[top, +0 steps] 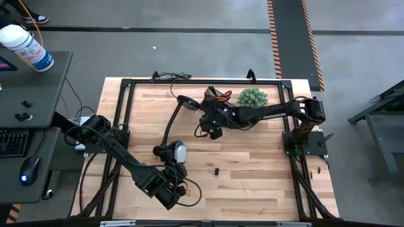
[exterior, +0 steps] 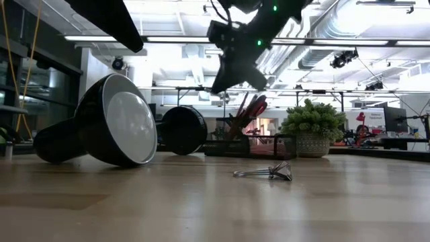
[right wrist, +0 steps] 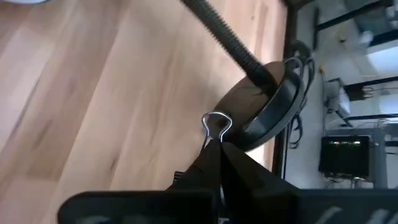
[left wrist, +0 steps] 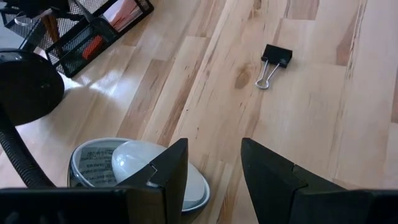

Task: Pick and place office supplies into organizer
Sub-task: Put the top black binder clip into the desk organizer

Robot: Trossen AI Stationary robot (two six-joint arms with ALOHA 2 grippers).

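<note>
A binder clip (right wrist: 216, 126) is held in the closed right pincer (right wrist: 217, 152) just beside the organizer (top: 213, 96); release into it is judged next. A second clip (top: 216, 171) lies well short of the organizer, ahead of the part-open, empty left pincer (left wrist: 214, 171).

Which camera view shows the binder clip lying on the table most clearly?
The left wrist view: the binder clip lies unobstructed, handles visible. The low view shows it side-on; the high view only as a speck; the right wrist view misses it.
</note>
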